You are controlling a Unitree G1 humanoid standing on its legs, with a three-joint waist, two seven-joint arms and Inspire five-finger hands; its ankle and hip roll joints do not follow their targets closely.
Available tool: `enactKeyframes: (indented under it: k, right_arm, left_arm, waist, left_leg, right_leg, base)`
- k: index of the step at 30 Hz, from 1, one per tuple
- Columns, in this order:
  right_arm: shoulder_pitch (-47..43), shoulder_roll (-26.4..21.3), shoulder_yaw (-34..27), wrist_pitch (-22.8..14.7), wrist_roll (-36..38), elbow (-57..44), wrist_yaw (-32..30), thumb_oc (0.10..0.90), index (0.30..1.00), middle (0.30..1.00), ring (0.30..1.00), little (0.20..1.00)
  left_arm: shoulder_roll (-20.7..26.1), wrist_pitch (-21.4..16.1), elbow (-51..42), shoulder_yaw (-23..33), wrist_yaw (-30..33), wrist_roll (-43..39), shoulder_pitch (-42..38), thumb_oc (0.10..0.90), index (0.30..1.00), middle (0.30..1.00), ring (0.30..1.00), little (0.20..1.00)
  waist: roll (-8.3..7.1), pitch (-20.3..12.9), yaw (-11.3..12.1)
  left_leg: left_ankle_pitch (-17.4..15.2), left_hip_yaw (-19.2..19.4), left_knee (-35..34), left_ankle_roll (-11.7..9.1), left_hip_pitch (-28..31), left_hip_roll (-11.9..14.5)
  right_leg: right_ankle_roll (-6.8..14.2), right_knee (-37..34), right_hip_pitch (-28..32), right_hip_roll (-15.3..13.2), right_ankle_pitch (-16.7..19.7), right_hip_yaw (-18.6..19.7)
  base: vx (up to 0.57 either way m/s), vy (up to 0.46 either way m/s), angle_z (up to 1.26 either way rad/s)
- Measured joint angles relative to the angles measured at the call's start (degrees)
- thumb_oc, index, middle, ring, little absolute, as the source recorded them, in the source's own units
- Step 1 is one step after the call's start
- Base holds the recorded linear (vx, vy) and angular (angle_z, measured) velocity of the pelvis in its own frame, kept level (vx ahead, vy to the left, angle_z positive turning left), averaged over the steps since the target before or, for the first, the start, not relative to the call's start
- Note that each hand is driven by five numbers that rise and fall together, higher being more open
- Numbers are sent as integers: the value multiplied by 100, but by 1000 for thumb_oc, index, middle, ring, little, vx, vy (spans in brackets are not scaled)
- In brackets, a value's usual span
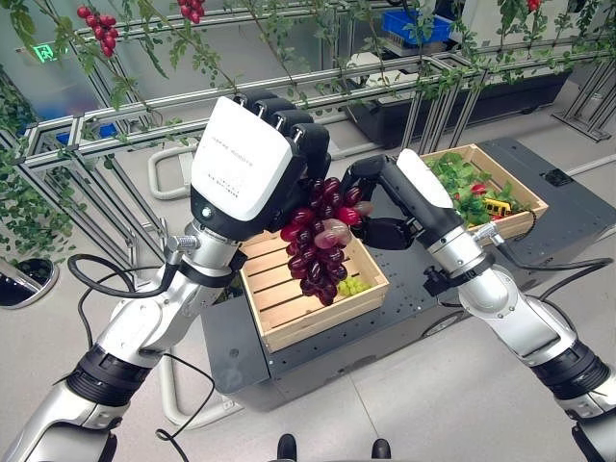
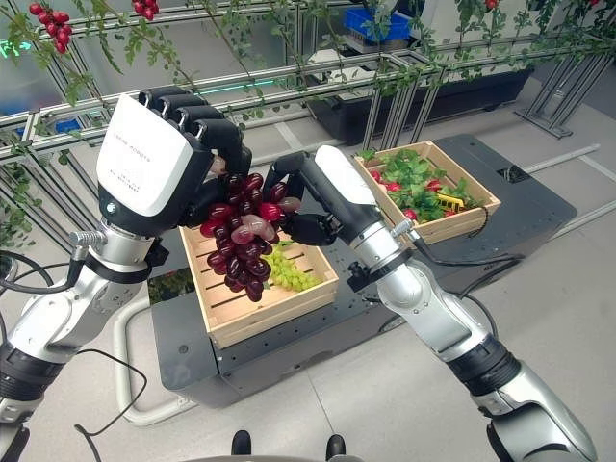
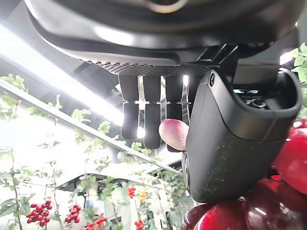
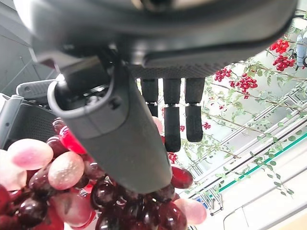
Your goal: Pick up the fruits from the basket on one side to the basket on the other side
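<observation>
Above two wooden crates (image 1: 289,298) – both hands (image 1: 274,168) (image 1: 385,197) grip one grape bunch (image 1: 322,241)

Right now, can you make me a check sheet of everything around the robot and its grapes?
Surface: dark platform carrying two wooden crates.
Job's things: red grape bunch held up between both hands, above the near crate; green grapes lie in that crate; the far crate holds leafy greens with red fruit and a yellow boxy object.
Clutter: nothing seen.
Hands: left hand has its fingers curled over the bunch's top; right hand pinches the bunch from the other side.
Cables: left off this sheet, since they are the robot's own.
Surroundings: metal frames with vines and red berry clusters; grey floor.
</observation>
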Motion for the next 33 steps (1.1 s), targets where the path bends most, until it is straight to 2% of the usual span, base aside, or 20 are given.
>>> enactKeyframes:
  k: [12,13,14,27,33]
  right_arm:
    - [1,11,0,-15,2,0,-4,400,300,300,300,300]
    - [1,11,0,-15,9,0,-4,552,528,528,528,528]
    - [2,11,0,-15,17,0,-4,800,900,900,900,900]
    - [24,11,-1,-17,273,-9,35,800,900,900,900,900]
    - [25,9,-1,-17,500,-9,329,800,900,900,900,900]
  left_arm:
    - [-3,2,1,-1,-13,-174,0,400,300,300,300,300]
    - [-3,3,1,-1,-13,-174,0,400,300,300,300,300]
    - [-3,3,1,-1,-13,-174,0,400,300,300,300,300]
    - [-3,17,1,-1,-13,-174,0,400,300,300,300,300]
    - [-2,19,1,-1,-13,-174,0,400,300,300,300,300]
  waist:
    - [3,-1,-6]
    - [3,-1,-6]
    - [3,-1,-8]
    - [3,-1,-12]
    - [3,-1,-20]
  left_leg:
    - [0,1,0,0,2,0]
    - [0,1,0,0,2,0]
    - [0,1,0,0,3,0]
    - [0,4,0,0,5,1]
    - [-1,5,0,0,5,4]
  right_leg:
    - [0,0,0,0,0,1]
    - [0,0,0,0,0,1]
    - [0,0,0,0,0,1]
    - [0,0,1,2,0,4]
    - [-1,0,1,1,0,5]
  base:
    - [0,0,0]
    - [0,0,0]
    - [0,0,0]
    - [-9,0,0]
    - [-6,-1,0]
